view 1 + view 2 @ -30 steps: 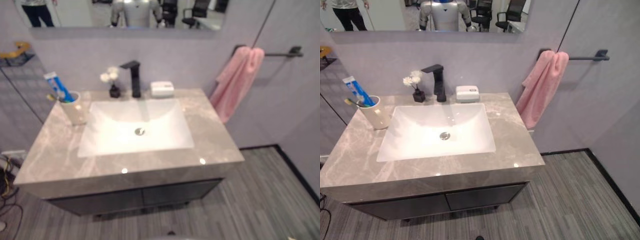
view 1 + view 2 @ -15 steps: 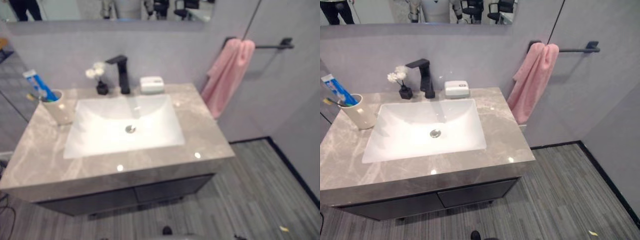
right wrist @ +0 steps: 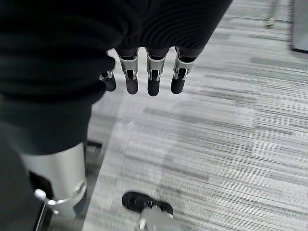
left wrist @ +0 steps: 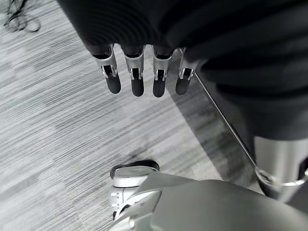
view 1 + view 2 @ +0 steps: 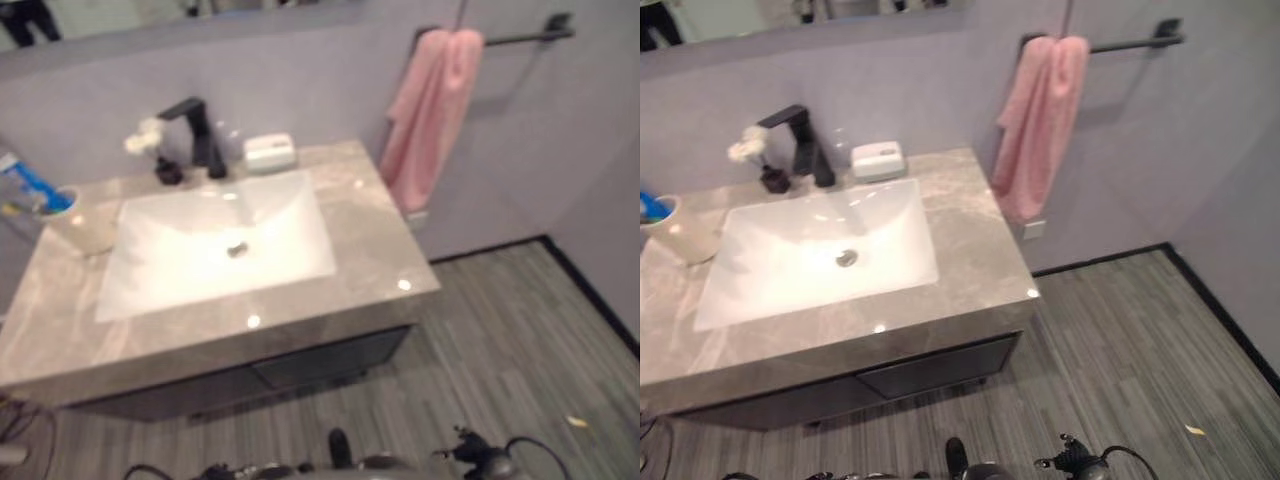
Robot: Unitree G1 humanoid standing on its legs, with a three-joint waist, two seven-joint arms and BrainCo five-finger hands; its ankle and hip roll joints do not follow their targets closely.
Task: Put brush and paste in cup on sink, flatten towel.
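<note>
A cream cup stands on the counter left of the basin. A blue and white toothpaste tube leans in it, with a toothbrush beside the tube. A pink towel hangs bunched in folds from the left end of a black wall rail. My left hand hangs over the floor with straight fingers and holds nothing. My right hand hangs the same way, also with nothing in it. Both hands are well away from the counter.
The grey marble counter holds a white basin, a black tap, a small flower vase and a white soap box. A dark cabinet sits below it. Grey striped floor lies to the right.
The whole picture has shifted: the camera has swung right and down, so the sink sits further left. Cup, towel and counter things have not moved.
</note>
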